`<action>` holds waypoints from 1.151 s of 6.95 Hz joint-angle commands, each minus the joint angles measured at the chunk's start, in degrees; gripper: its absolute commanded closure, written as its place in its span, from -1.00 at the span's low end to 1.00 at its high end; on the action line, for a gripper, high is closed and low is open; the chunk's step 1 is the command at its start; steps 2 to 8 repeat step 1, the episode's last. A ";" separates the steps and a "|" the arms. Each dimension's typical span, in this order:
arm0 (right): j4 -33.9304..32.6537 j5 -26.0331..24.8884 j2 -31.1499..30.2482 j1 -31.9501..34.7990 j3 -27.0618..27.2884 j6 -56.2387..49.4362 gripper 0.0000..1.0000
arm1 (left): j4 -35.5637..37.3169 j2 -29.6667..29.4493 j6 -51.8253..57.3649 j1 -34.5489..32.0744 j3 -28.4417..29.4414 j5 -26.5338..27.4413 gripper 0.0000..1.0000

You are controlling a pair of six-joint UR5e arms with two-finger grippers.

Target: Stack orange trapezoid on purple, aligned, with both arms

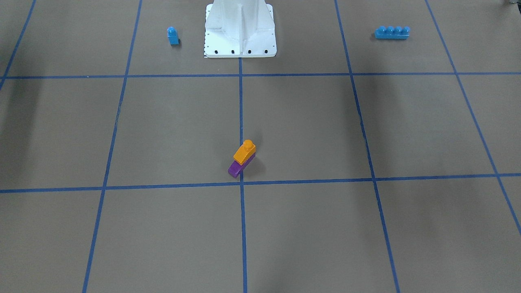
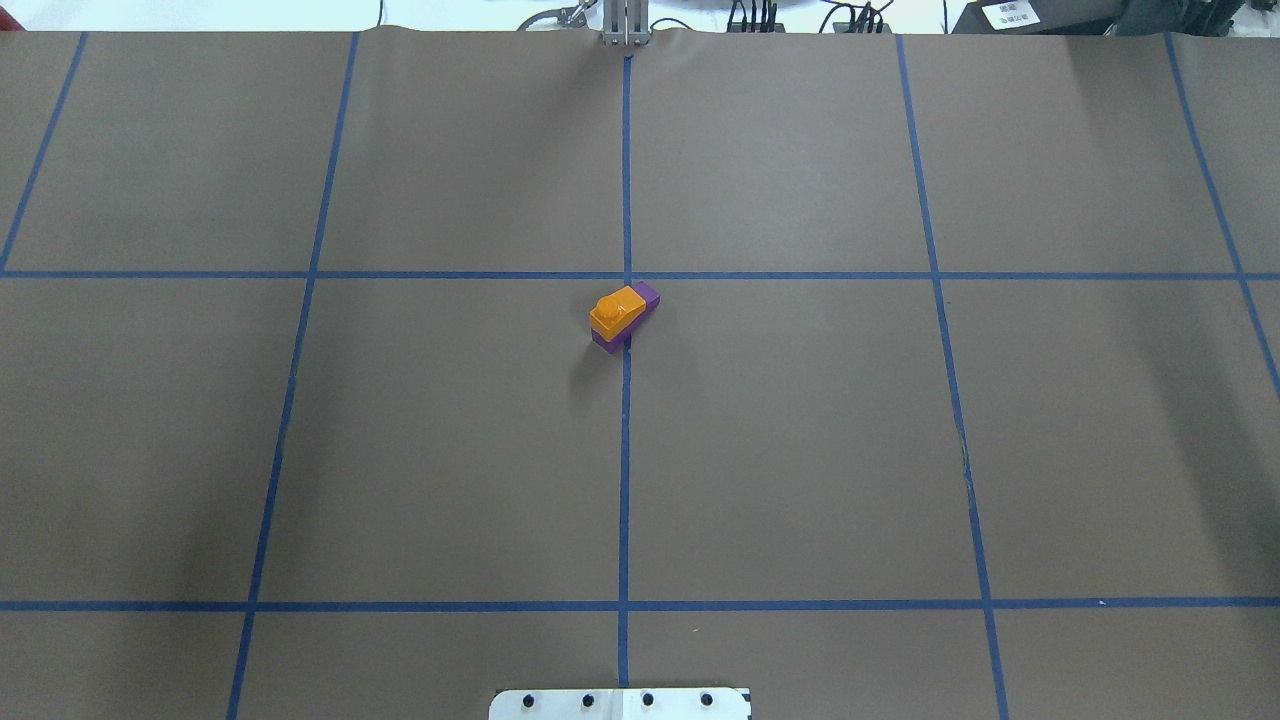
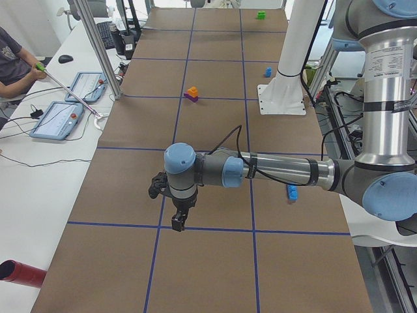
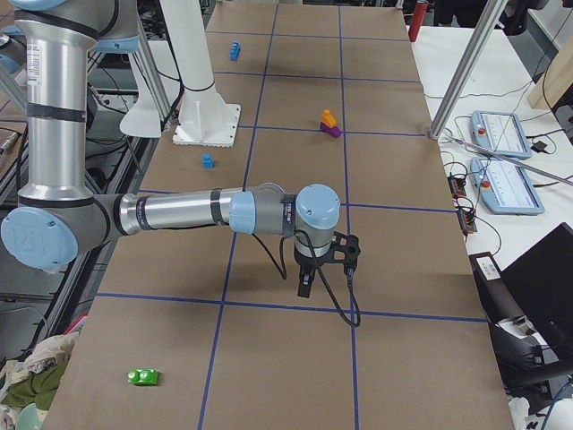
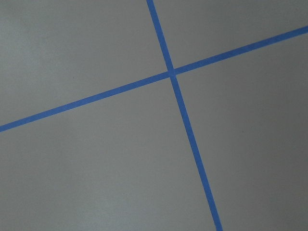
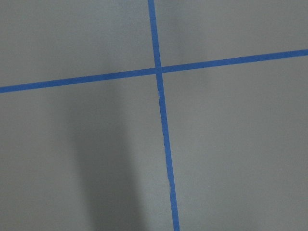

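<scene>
Orange trapezoid (image 1: pixel 244 154) sits on purple (image 1: pixel 235 169), long axis diagonal; left fingers (image 3: pixel 177 222) and right fingers (image 4: pixel 304 285) hang well away (open or closed, I can't tell), neither looking nearer.

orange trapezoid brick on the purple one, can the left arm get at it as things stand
Probably yes: the small glossy orange plastic trapezoid brick sits on the glossy purple plastic brick with nothing beside it. The left claw just hangs far off.
</scene>
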 commanded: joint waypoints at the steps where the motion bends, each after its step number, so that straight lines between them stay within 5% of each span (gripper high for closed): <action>1: 0.05 0.00 0.00 0.00 0.03 -0.01 -1.00 | 0.05 0.00 0.02 0.06 0.07 0.08 -1.00; 8: 0.05 0.00 0.00 0.00 0.03 -0.01 -1.00 | 0.05 0.00 0.02 0.06 0.07 0.08 -1.00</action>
